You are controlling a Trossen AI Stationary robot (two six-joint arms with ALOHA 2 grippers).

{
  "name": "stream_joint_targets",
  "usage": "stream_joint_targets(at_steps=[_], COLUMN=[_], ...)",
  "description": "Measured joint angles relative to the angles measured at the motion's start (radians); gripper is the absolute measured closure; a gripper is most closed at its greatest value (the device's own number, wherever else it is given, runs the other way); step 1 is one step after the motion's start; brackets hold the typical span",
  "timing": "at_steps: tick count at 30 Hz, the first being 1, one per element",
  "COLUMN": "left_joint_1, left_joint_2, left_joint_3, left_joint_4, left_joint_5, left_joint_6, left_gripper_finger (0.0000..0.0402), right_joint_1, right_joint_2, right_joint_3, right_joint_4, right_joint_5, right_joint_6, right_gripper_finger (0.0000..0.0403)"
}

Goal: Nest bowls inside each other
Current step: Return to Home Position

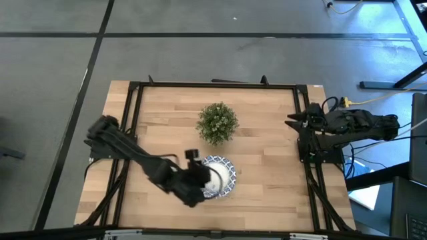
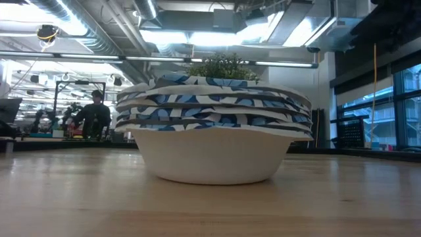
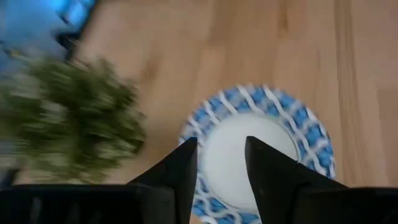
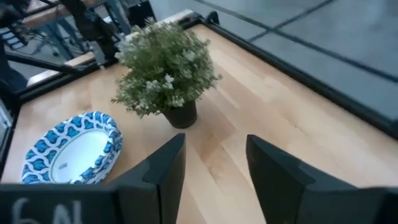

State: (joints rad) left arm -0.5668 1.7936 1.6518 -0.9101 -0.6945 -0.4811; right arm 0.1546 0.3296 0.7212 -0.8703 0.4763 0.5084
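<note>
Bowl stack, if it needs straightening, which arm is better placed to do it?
Left, probably. The left tool hangs open right above the stack, while the right tool sits parked at the right edge of the table, well away.

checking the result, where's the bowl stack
High view: the bowl stack sits mid-table below the plant, under the open left gripper; right arm waits at the right edge.

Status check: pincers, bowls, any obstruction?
Left pincer open, empty, over the bowls. Right pincer open, parked at right edge. All nested, one stack. Plant stands apart, clear.
</note>
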Motion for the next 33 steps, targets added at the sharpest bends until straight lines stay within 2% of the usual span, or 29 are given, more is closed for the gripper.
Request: stream_joint_targets(at_steps=[7,12,17,20,27,33], left_joint_1=[-0.076,-0.094,-0.04,0.027,0.249,0.436], left_joint_2=[-0.223,-0.409,-0.597,-0.703,-0.908,-1.038], left_joint_3=[-0.148,-0.355,-0.597,-0.722,-0.958,-1.05], left_joint_4=[0.007,0.086,0.268,0.402,0.781,0.828], left_joint_5=[-0.28,-0.366,-0.381,-0.304,0.054,0.291], left_joint_6=[-0.015,-0.064,-0.017,0.062,0.346,0.398], left_gripper_finger=[0.0273,0.0273,0.0273,0.0273,0.0273,0.0273], right_joint_1=[0.0,0.0,0.0,0.0,0.0,0.0], right_joint_2=[-0.043,-0.107,-0.168,-0.193,-0.202,-0.202], right_joint_3=[0.0,0.0,0.001,0.001,0.001,-0.052], right_joint_4=[0.122,0.187,0.195,0.195,0.227,0.318], right_joint_5=[-0.008,-0.04,-0.042,-0.044,-0.113,-0.139], right_joint_6=[-0.126,-0.21,-0.256,-0.259,-0.306,-0.352], right_gripper_finger=[0.0233,0.0233,0.0233,0.0233,0.0233,0.0233])
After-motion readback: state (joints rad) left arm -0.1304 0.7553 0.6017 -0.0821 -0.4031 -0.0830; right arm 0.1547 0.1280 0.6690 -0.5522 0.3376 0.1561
